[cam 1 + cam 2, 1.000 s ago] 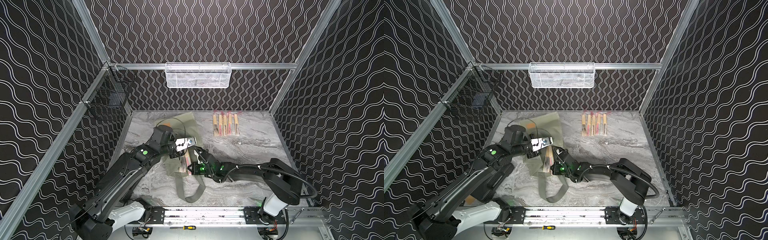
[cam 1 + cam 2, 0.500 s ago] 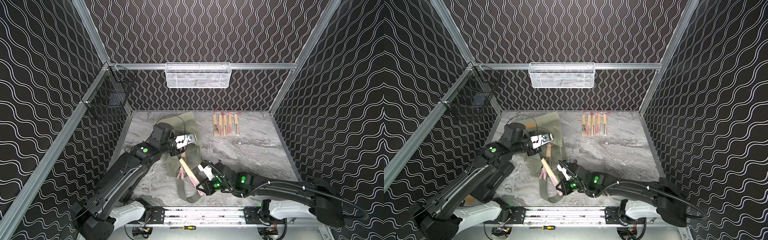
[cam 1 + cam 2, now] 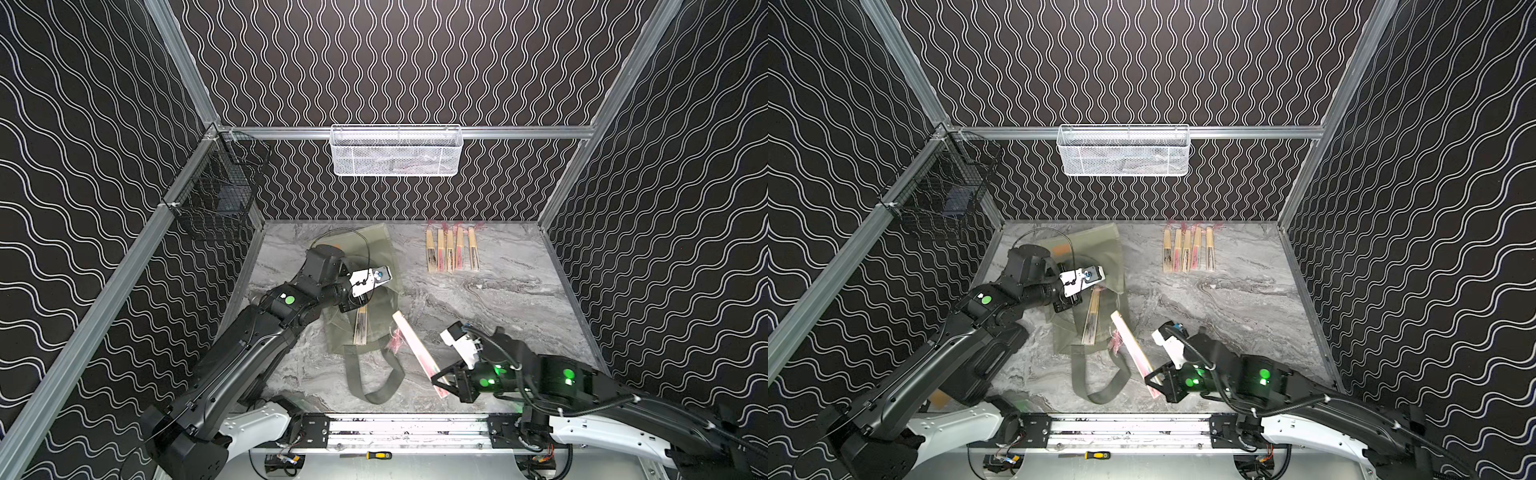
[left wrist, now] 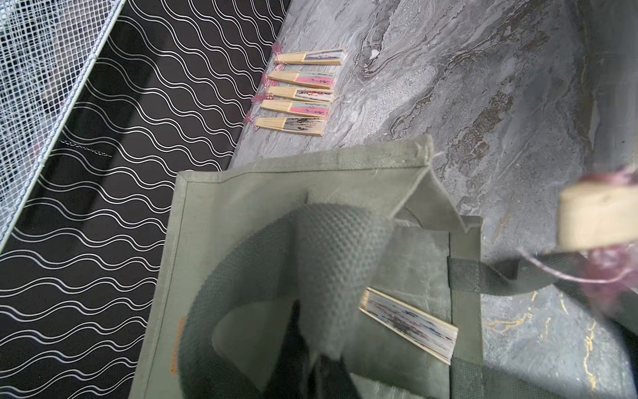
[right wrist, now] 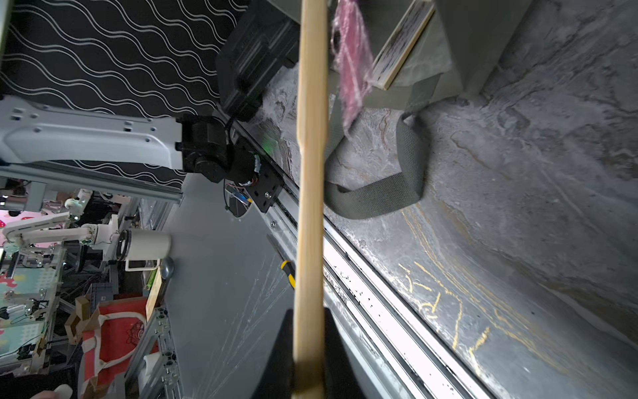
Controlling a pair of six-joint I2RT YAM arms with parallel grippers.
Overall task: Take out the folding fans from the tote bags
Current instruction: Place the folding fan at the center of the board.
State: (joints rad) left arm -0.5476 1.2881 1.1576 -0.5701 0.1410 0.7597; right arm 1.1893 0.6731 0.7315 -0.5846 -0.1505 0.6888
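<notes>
Right gripper (image 3: 444,380): closed on one end of a folding fan (image 3: 415,349), near right of the tote bag (image 3: 380,320).
Left gripper (image 3: 352,306): clamped on the bag's upper strap, lifting the mouth.
Second fan (image 3: 360,328): in the mouth.
Row of five fans (image 3: 452,251): far right.
Risks, we judge: the end-grip lets the fan pivot or slip; its tassel (image 3: 395,341) may snag the loose strap (image 3: 376,392).
Unseen: bag depths; left fingertips.

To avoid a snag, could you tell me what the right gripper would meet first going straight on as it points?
Probably the tote's strap loop on the table ahead of the right gripper, which holds a fan; if it travels above that, the bag's body comes next.
</notes>
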